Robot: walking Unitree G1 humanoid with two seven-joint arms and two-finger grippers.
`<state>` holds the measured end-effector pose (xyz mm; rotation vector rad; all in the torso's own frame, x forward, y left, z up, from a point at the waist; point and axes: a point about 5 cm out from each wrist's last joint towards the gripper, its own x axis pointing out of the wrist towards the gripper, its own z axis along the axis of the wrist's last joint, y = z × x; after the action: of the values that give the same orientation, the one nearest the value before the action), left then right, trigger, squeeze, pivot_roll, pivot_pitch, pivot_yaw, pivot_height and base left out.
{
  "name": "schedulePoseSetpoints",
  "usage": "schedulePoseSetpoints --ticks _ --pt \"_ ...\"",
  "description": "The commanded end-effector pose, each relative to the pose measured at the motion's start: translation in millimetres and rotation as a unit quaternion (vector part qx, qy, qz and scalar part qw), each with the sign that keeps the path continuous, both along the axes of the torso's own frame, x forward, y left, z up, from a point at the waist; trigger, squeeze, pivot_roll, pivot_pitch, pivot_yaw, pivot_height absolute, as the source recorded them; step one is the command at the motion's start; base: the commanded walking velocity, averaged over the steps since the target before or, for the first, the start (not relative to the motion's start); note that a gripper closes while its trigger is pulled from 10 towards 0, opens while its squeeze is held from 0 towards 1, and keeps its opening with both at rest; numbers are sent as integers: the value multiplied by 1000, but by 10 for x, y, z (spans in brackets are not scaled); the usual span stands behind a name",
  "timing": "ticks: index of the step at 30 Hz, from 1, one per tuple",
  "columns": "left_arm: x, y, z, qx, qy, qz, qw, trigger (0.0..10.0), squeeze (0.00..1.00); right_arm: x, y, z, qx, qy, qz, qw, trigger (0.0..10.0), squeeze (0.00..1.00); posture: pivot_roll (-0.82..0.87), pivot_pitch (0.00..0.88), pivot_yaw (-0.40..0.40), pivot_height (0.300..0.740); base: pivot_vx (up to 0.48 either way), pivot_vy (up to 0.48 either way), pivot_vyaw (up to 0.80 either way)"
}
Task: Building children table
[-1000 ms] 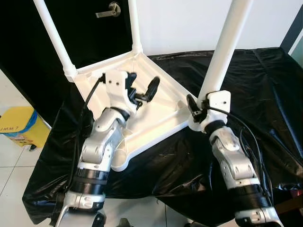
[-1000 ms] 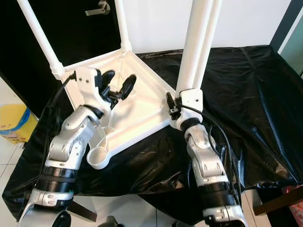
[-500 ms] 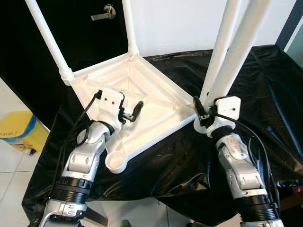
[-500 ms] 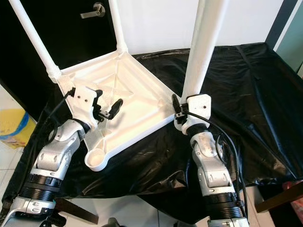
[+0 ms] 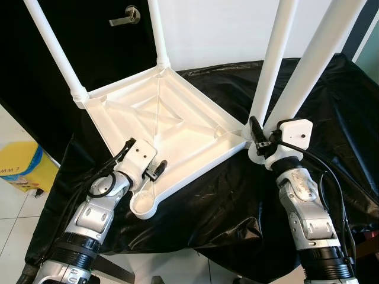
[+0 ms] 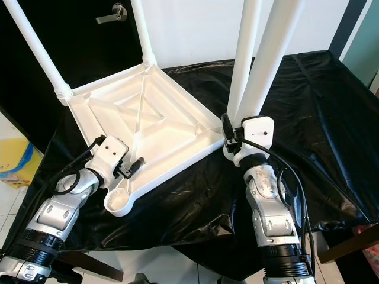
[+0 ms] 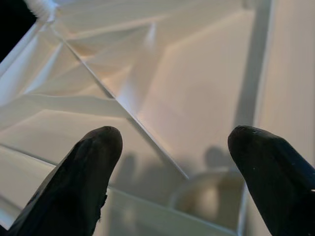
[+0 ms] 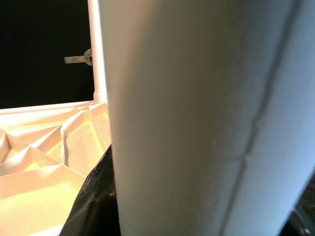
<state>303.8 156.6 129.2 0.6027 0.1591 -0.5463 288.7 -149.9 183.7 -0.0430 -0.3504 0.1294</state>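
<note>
The white children's table (image 5: pixel 177 127) lies upside down on a black sheet. Two legs stand in its far corners (image 5: pixel 53 50) (image 5: pixel 157 32), and a third leg (image 5: pixel 272 62) stands in the right corner. The near corner socket (image 5: pixel 144 205) holds nothing. My right gripper (image 5: pixel 263 133) is shut on the base of a loose white leg (image 5: pixel 323 53), which leans up and to the right beside the right corner. That leg (image 8: pixel 197 123) is seen close up in the right wrist view. My left gripper (image 5: pixel 157 170) is open over the table's near rim, its fingers (image 7: pixel 93 152) apart above the socket.
The black sheet (image 5: pixel 337 89) covers the work surface and hangs over its edges. A yellow box (image 5: pixel 18 168) sits on the tiled floor at the left. A black door with a metal handle (image 5: pixel 124 15) stands behind the table.
My left gripper has drawn back from the middle of the underside to the near rim by the socket. The held leg has shifted right and tilts away from the fixed right leg.
</note>
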Motion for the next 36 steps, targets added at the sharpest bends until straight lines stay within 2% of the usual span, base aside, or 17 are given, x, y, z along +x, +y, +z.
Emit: schedulePoseSetpoints --ticks 1,5,12,15,22,24,25,26,30,31,36 --pt "-54 -5 -68 30 14 -16 999 10000 0 -24 -15 48 6 -13 0 1000 10000 0 -133 58 62 740 0 0 0" --pt "-178 -132 -177 72 37 -69 994 10000 0 -42 -24 52 5 -11 2 1000 10000 0 -138 63 61 740 0 0 0" --pt "-301 -359 -214 53 68 -124 989 10000 0 -45 -31 55 1 -10 1 1000 10000 0 -143 63 64 740 0 0 0" --pt "-323 -460 -211 45 66 -139 987 10000 0 -46 -38 57 1 -10 0 1000 10000 0 -145 62 65 740 0 0 0" --pt "-290 -601 -162 17 60 -132 989 10000 0 -54 -39 62 1 -10 -1 1000 10000 0 -154 57 73 740 0 0 0" --pt "-251 -725 -136 4 53 -119 991 10000 0 -61 -37 61 1 -10 -2 1000 10000 0 -160 56 79 740 0 0 0" --pt "-251 -725 -136 4 53 -119 991 10000 0 -61 -37 61 1 -10 -2 1000 10000 0 -160 56 79 740 0 0 0" --pt "-231 -833 -105 -8 46 -111 993 10000 0 -67 -39 60 0 -10 -2 1000 10000 0 -161 56 81 740 0 0 0" --pt "-213 -894 -70 -23 46 -102 993 10000 0 -69 -39 56 0 -10 -3 1000 10000 0 -161 52 82 740 0 0 0" --pt "-164 -897 -12 -40 39 -86 995 10000 0 -67 -37 54 1 -10 -3 1000 10000 0 -160 48 84 740 0 0 0" --pt "-72 -866 101 -67 22 -57 996 10000 0 -63 -30 51 1 -9 -2 1000 10000 0 -158 45 85 740 0 0 0"
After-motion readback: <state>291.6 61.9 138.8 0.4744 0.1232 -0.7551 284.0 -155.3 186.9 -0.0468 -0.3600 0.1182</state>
